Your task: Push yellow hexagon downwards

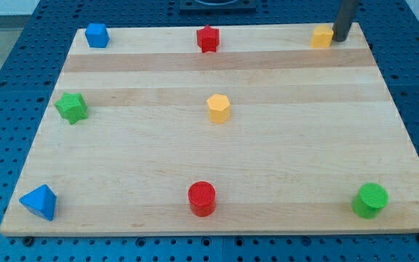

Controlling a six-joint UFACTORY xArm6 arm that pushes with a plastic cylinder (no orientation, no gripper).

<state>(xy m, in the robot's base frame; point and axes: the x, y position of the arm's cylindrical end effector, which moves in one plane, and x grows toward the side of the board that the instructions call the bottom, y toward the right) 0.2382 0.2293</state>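
Observation:
The yellow hexagon (219, 108) stands near the middle of the wooden board (297, 160), a little above centre. My tip (339, 38) is at the view's top right, touching the right side of a small yellow block (322, 36). The tip is far up and right of the yellow hexagon.
A blue block (97, 35) sits at top left, a red star-like block (208, 38) at top centre, a green star-like block (72, 108) at the left edge. A blue pyramid (39, 201) is at bottom left, a red cylinder (201, 199) at bottom centre, a green cylinder (370, 200) at bottom right.

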